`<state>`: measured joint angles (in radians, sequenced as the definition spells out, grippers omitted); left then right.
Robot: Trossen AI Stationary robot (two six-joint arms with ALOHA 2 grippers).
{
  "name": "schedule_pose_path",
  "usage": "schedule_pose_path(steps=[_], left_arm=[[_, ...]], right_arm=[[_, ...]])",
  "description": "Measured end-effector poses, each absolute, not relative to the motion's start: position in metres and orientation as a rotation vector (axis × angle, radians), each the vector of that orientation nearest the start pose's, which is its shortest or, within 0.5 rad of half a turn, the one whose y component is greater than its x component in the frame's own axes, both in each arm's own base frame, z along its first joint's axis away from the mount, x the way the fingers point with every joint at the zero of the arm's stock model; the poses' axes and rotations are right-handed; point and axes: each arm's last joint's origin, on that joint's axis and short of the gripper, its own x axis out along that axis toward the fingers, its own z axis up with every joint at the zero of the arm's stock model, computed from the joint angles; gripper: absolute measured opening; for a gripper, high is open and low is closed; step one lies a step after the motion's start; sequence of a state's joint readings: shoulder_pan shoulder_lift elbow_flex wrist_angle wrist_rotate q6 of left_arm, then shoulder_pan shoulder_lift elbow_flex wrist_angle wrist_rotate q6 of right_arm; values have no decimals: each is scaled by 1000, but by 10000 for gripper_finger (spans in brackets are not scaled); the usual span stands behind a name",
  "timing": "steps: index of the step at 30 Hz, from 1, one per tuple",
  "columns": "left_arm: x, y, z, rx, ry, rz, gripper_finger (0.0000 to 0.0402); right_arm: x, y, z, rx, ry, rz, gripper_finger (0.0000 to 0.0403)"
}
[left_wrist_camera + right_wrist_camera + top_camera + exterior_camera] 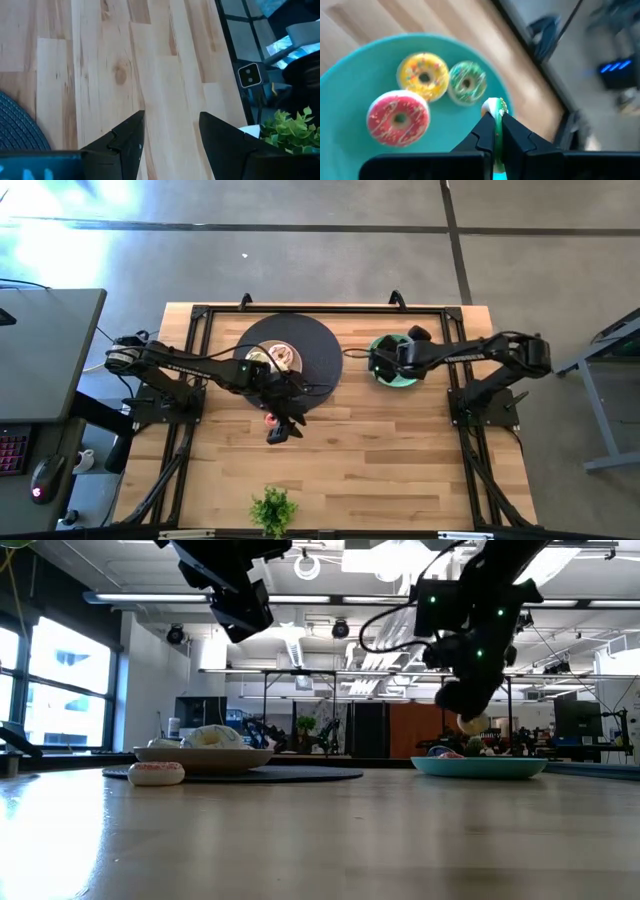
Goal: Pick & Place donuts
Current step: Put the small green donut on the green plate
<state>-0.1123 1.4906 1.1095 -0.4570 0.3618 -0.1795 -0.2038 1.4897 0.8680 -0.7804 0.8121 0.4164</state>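
Teal plate holds three donuts lying flat: yellow sprinkled donut (424, 76), green donut (467, 82) touching it at its 3 o'clock, pink-red donut (398, 118) at its 7 o'clock. Fourth donut, green-iced donut (494, 106), on edge in closed jaws. Pink-iced donut (157, 772) flat on bench beside dark mat

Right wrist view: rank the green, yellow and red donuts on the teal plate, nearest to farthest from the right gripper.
1. The green donut: just beyond the right gripper, which is shut on a green-iced donut.
2. The yellow donut and the red donut: both farther across the teal plate, too close to call between them.
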Motion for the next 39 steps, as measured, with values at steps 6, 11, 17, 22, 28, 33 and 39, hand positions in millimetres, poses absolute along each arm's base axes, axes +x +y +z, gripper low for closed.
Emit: schedule_pose_path(steps=[6, 11, 17, 22, 28, 33, 39], left_arm=[[307, -45, 259, -277, 905, -366, 186], [307, -45, 259, -278, 904, -366, 186], [307, -45, 259, -283, 905, -365, 186], [307, -46, 260, -337, 916, -396, 186], [306, -48, 260, -374, 926, -437, 186], [303, -47, 258, -379, 963, -427, 186], [296, -46, 252, -388, 1062, -398, 186]], right_arm=[[236, -88, 174, 52, 1250, -1081, 14], [234, -99, 166, 3, 1272, -1166, 13], [232, -111, 161, 36, 1291, -1201, 34], [229, -118, 157, 107, 1342, -1140, 61], [230, -123, 156, 120, 1339, -1109, 95], [233, -123, 156, 98, 1348, -1029, 134], [233, -123, 157, 64, 1366, -1022, 183]])
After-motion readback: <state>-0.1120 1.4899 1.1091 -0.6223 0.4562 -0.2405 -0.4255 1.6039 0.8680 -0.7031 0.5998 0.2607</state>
